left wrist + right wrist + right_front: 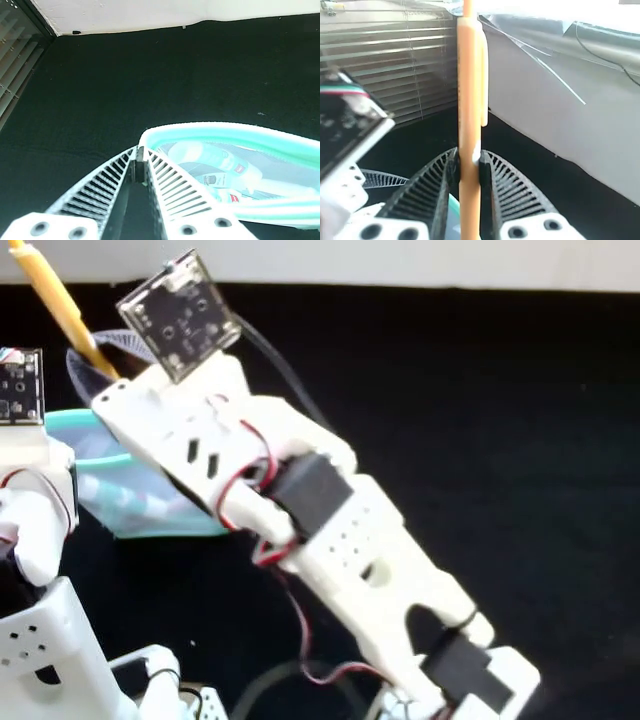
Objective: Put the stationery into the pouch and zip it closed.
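The right gripper (pixel 470 162) pinches an orange pen (pixel 469 90) between its two ribbed fingers, which press against the barrel from either side. In the right wrist view the pen stands upright through the grip, its long axis in line with the fingers, with a paler clip lying along one side of the barrel. From the high view the pen (pixel 58 302) slants, its upper end pointing to the far left and running out at the top edge, while its lower end sits in the right gripper (pixel 98 360) at the tip of the white right arm (pixel 330 530). That arm reaches diagonally from the near right toward the far left.

Below the gripper and the arm lies the teal pouch (pixel 130 505) on the left part of the black table (pixel 480 440), largely covered by the arm; its long axis runs roughly left to right. In the left wrist view the pouch (pixel 225 131) has its mouth open, the teal rim forming a wide loop, and pale tubes (pixel 207 155) lie inside along its length. The left gripper (pixel 139 156) has its fingers pressed together right at the end of the pouch's rim and appears to be pinching that corner. A white wall (pixel 150 12) borders the far edge of the table.
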`<state>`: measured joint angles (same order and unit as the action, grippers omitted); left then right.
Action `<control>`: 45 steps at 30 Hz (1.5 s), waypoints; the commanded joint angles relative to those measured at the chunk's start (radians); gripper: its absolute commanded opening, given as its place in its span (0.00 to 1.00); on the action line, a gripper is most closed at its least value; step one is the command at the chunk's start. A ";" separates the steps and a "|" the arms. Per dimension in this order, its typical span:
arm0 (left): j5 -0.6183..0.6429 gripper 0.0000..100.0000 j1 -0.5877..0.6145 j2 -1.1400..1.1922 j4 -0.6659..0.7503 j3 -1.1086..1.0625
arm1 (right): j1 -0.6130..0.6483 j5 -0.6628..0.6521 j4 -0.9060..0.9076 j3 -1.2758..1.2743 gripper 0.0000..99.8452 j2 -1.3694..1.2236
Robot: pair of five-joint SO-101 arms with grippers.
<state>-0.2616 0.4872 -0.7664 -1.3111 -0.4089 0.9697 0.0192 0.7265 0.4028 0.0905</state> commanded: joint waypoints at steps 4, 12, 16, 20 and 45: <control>0.006 0.01 -0.008 0.010 -0.012 -0.067 | 0.033 0.008 -0.120 0.041 0.01 -0.110; 0.006 0.01 -0.008 0.008 -0.009 -0.067 | 0.070 0.008 -0.117 0.031 0.01 -0.166; 0.006 0.01 -0.008 0.008 -0.009 -0.067 | 0.067 0.008 -0.114 -0.002 0.01 -0.182; 0.006 0.01 -0.007 0.008 -0.009 -0.067 | 0.067 0.008 -0.114 -0.073 0.01 -0.180; 0.006 0.01 -0.005 0.008 -0.008 -0.067 | 0.096 0.002 0.209 -0.136 0.01 -0.025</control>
<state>-0.2616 0.4810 -0.7725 -1.3111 -0.4150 1.0464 0.0207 0.9045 0.2616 0.0399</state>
